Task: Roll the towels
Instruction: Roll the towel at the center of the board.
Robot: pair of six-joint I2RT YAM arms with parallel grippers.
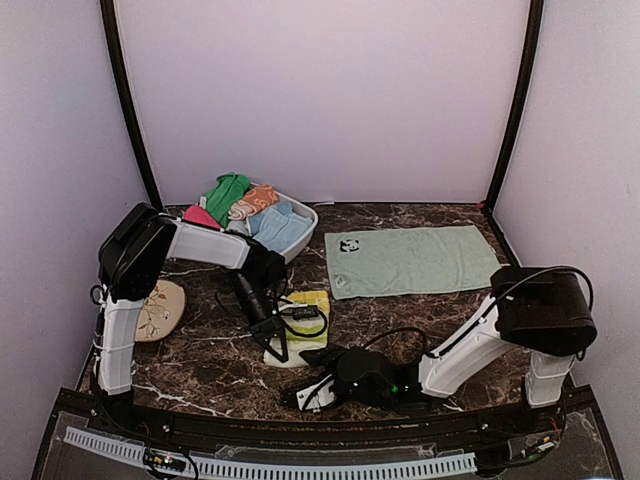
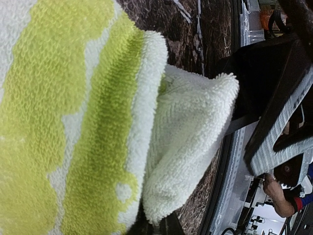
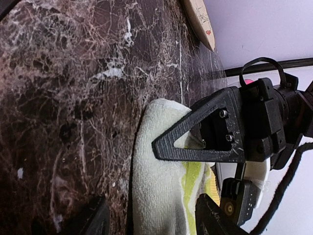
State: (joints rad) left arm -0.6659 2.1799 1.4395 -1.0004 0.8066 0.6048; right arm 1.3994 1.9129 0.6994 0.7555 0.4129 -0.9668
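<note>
The yellow-lime patterned towel (image 1: 308,322) lies partly rolled on the marble near the front centre. In the left wrist view it fills about the left half of the frame (image 2: 73,122). My left gripper (image 1: 275,345) is at its near edge, and its dark fingers (image 2: 154,226) are shut on a folded white fringe. My right gripper (image 1: 308,392) sits low just in front of the towel. It is open, with the fingers (image 3: 93,220) spread either side of the towel's end (image 3: 156,196). The pale mint towel (image 1: 410,260) with the panda patch lies flat at the back right. A hot-pink towel (image 1: 200,215) shows in the basket.
A white basket (image 1: 300,215) at the back left holds green, orange, blue and pink cloths. A beige plate (image 1: 160,308) lies at the left, beside the left arm. The left gripper's black triangular finger (image 3: 195,142) rests over the towel in the right wrist view.
</note>
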